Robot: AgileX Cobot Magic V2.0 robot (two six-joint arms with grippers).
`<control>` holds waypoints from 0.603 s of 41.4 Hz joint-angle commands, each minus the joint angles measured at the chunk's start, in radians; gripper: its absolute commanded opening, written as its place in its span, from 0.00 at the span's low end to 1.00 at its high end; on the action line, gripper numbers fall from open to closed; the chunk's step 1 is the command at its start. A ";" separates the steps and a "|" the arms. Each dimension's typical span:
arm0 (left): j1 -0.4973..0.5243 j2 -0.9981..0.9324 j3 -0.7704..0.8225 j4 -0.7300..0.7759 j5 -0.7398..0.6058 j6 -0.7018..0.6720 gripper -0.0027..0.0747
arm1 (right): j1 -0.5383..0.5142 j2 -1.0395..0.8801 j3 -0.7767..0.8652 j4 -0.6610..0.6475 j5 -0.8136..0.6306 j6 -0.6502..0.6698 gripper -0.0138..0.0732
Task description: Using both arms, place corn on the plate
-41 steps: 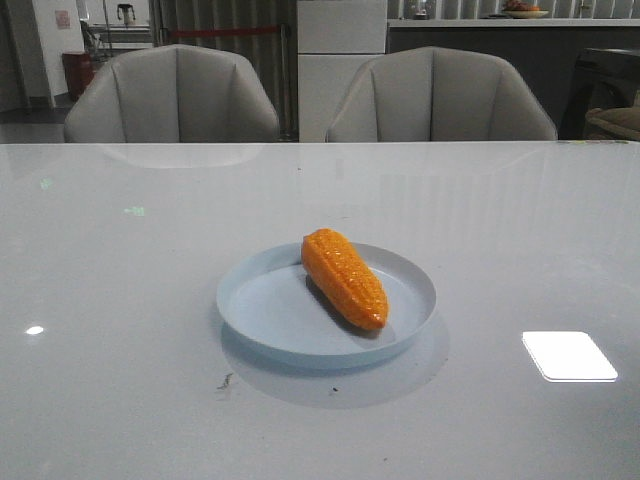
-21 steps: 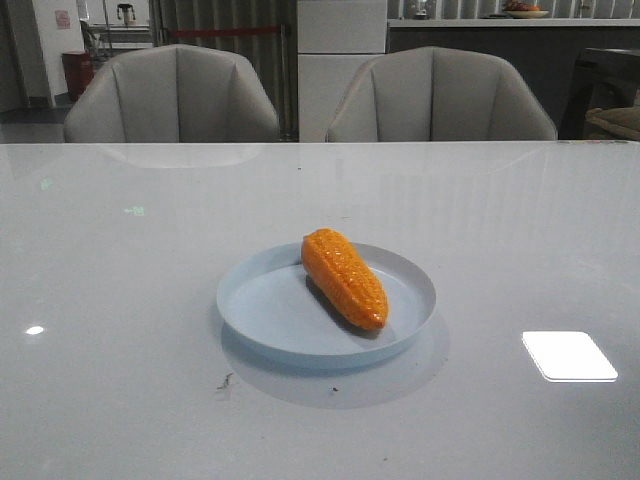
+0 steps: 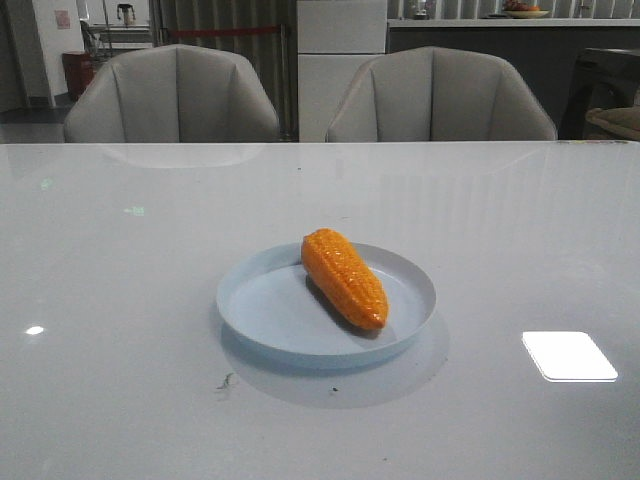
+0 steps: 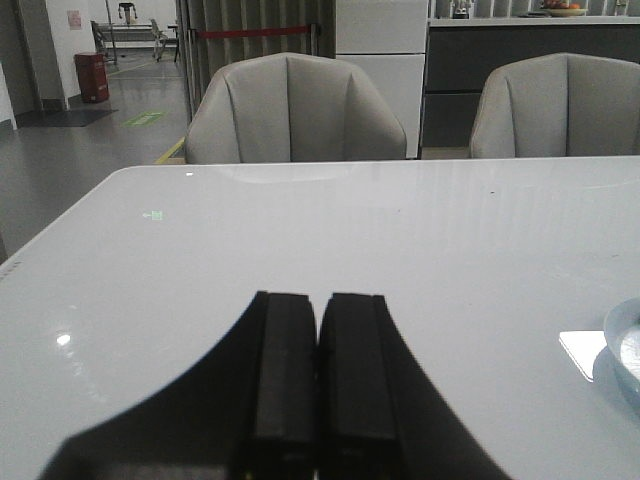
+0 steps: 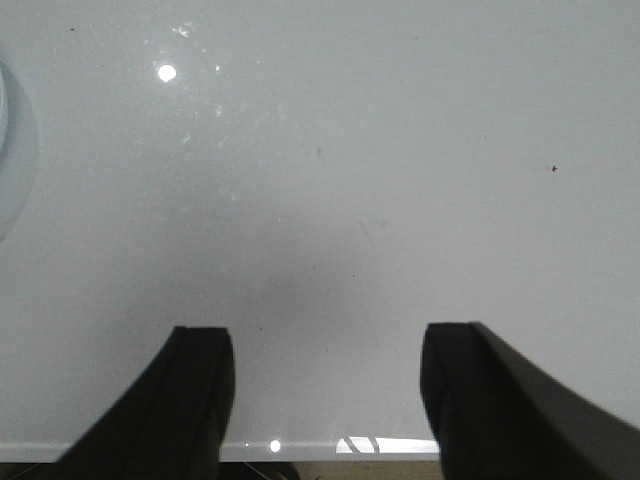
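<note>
One corn [image 3: 345, 279] lying on plate [image 3: 260, 310], left hand [image 4: 319, 330] closed, right hand [image 5: 325, 350] spread

Right gripper [image 5: 325, 375] had its fingers [image 5: 195, 400] spread wide, nothing between them, above a bare glossy white table [image 5: 400, 180]. A sliver of the pale plate [image 5: 4, 85] rim showed at the frame edge, well apart from the fingers.

The table [image 3: 120, 300] lies bare on every side of the plate [image 3: 260, 310], open to approach from left, right and front. The corn [image 3: 344, 278] lies diagonally across the plate. Two chairs [image 3: 172, 95] stand behind the far edge.
</note>
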 commanded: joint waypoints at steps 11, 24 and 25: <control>0.002 -0.016 0.037 -0.005 -0.087 -0.003 0.15 | -0.002 -0.051 -0.031 -0.005 -0.029 -0.001 0.74; 0.002 -0.016 0.037 -0.005 -0.087 -0.003 0.15 | 0.000 -0.261 -0.031 -0.002 -0.027 -0.001 0.41; 0.002 -0.016 0.037 -0.005 -0.087 -0.003 0.15 | 0.000 -0.277 -0.031 -0.001 -0.027 -0.001 0.37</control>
